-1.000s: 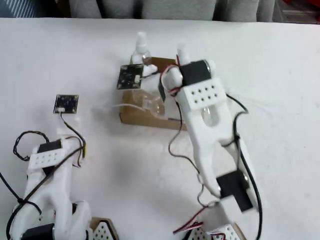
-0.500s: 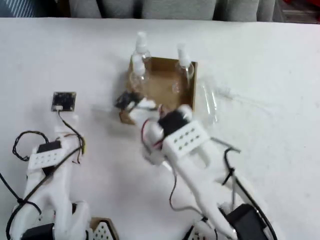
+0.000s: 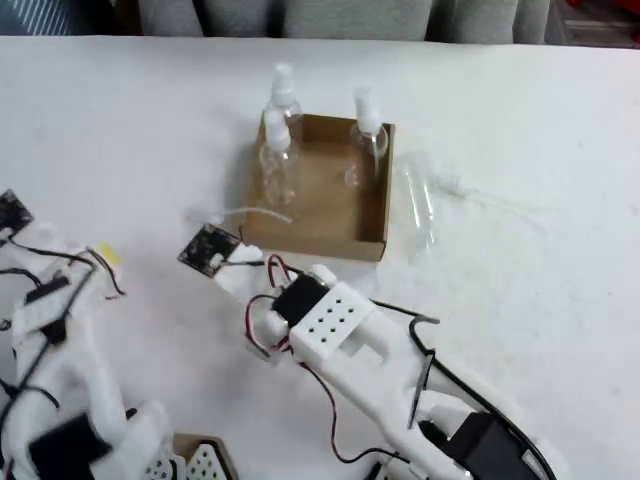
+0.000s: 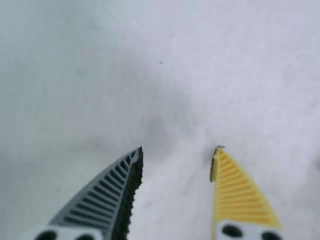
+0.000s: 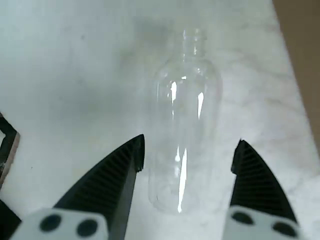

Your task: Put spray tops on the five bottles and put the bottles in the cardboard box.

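The cardboard box [image 3: 322,205] sits mid-table. Two clear bottles with white spray tops stand in it, one on the left [image 3: 275,155] and one on the right [image 3: 367,135]. A third topped bottle [image 3: 284,97] stands at the box's back left corner; I cannot tell whether it is inside. A topless clear bottle [image 5: 184,130] lies on the table between my right gripper's [image 5: 190,145] open fingers, beside the box's edge [image 5: 300,55]. Another clear bottle [image 3: 420,205] lies to the right of the box. My left gripper [image 4: 177,150] hangs open over bare table.
A thin white tube [image 3: 240,212] lies on the table by the box's front left corner. The right arm [image 3: 350,340] stretches from the front edge toward that corner. The left arm [image 3: 60,330] stands at the front left. Chairs line the far edge.
The right arm drew back from over the box to the table off its front left corner. The left arm swung left and toward the table's edge.
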